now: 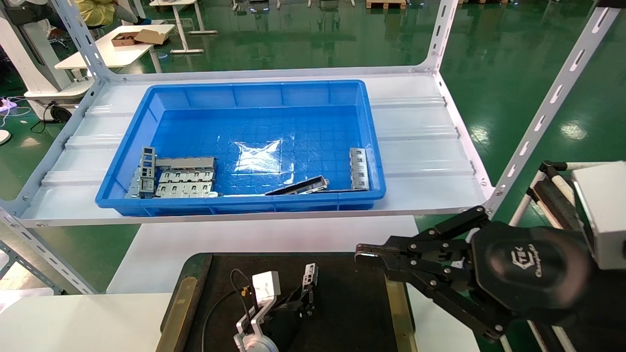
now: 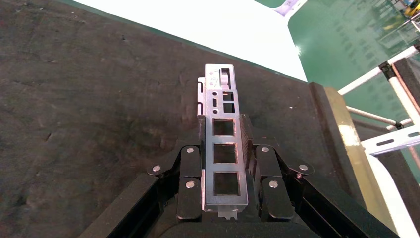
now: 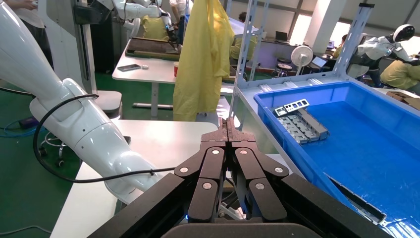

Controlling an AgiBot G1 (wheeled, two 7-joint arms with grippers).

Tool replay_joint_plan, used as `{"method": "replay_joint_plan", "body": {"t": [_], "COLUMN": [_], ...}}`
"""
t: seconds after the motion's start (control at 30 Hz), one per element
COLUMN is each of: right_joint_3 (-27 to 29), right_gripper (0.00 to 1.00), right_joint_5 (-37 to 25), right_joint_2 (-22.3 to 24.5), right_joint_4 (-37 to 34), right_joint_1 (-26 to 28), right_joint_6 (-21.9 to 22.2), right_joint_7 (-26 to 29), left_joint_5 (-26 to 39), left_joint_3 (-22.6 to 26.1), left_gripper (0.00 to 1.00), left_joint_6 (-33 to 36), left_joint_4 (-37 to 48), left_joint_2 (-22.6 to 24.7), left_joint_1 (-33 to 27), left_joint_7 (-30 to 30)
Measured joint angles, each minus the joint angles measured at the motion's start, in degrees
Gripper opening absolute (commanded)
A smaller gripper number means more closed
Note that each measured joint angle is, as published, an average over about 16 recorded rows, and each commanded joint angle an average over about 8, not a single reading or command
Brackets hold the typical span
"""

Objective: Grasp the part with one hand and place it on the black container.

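The left end effector [image 2: 225, 186] is clamped on the part [image 2: 224, 148], its black linked fingers [image 2: 190, 181] pressing both long edges while the strip's free end reaches out over the black container [image 2: 94, 99]; whether the strip touches that surface cannot be told. In the head view this left end effector [image 1: 305, 293] sits low over the container's [image 1: 352, 303] matt dark top, which has brass-coloured strips along its sides and lies on a white counter [image 1: 146, 313]. The part is a slim silver-grey sheet-metal strip with three square windows in a row and smaller cut-outs near its far end. The right end effector [image 1: 364, 254] hangs idle beside the container's right edge, its fingertips pressed together on nothing. Beyond stands a white metal shelf [image 1: 415, 122] carrying a blue bin [image 1: 254, 93] with more grey metal pieces [image 1: 183, 178] inside. The room has a glossy green floor [image 1: 513, 58] and other white work tables [image 1: 112, 49].
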Motion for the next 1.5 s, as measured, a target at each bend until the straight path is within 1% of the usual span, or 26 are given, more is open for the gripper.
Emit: {"method": "replay_joint_plan", "body": {"t": [0.07,0.1,0.13,0.17,0.2,0.27,0.33,0.4,0.43,0.47,0.77,1.0,1.27,1.5], "right_joint_3": [0.00,0.00,0.00,0.00,0.00,0.00,0.00,0.00,0.00,-0.01,-0.01,-0.01,-0.01,-0.02], "right_gripper": [0.05,0.09,0.14,0.24,0.36,0.60,0.81,0.97,1.00,1.00,1.00,1.00,1.00,1.00], "right_joint_5": [0.00,0.00,0.00,0.00,0.00,0.00,0.00,0.00,0.00,0.00,0.01,0.01,0.01,0.01], "right_joint_2": [0.00,0.00,0.00,0.00,0.00,0.00,0.00,0.00,0.00,0.00,0.00,0.00,0.01,0.01], "right_joint_4": [0.00,0.00,0.00,0.00,0.00,0.00,0.00,0.00,0.00,0.00,0.00,0.00,0.00,0.00], "right_joint_1": [0.00,0.00,0.00,0.00,0.00,0.00,0.00,0.00,0.00,0.00,0.00,0.00,0.00,0.00], "right_joint_6": [0.00,0.00,0.00,0.00,0.00,0.00,0.00,0.00,0.00,0.00,0.00,0.00,0.01,0.01], "right_joint_7": [0.00,0.00,0.00,0.00,0.00,0.00,0.00,0.00,0.00,0.00,0.00,-0.01,-0.01,-0.01], "left_joint_5": [0.41,0.61,0.80,0.99,1.17,1.49,1.78,2.05,2.19,2.32,3.88,6.02,10.15,13.86], "left_joint_3": [0.37,0.57,0.77,0.97,1.19,1.62,2.08,2.55,2.77,3.00,4.68,4.94,3.90,2.31], "left_gripper": [0.02,0.05,0.09,0.14,0.23,0.48,0.70,0.89,0.96,1.00,1.00,1.00,1.00,1.00], "left_joint_6": [0.09,0.13,0.16,0.19,0.23,0.30,0.39,0.48,0.51,0.54,0.52,1.18,4.86,10.87], "left_joint_4": [0.48,0.71,0.92,1.13,1.34,1.75,2.13,2.47,2.61,2.75,3.22,1.29,-6.21,-14.81], "left_joint_2": [0.05,0.07,0.09,0.10,0.12,0.14,0.16,0.18,0.18,0.18,-0.03,-1.31,-6.10,-12.05], "left_joint_1": [-0.08,-0.13,-0.18,-0.23,-0.29,-0.40,-0.54,-0.69,-0.77,-0.84,-1.72,-2.38,-2.20,-1.21], "left_joint_7": [-0.78,-1.19,-1.59,-1.99,-2.41,-3.25,-4.08,-4.91,-5.31,-5.71,-9.02,-11.02,-12.15,-12.20]}}
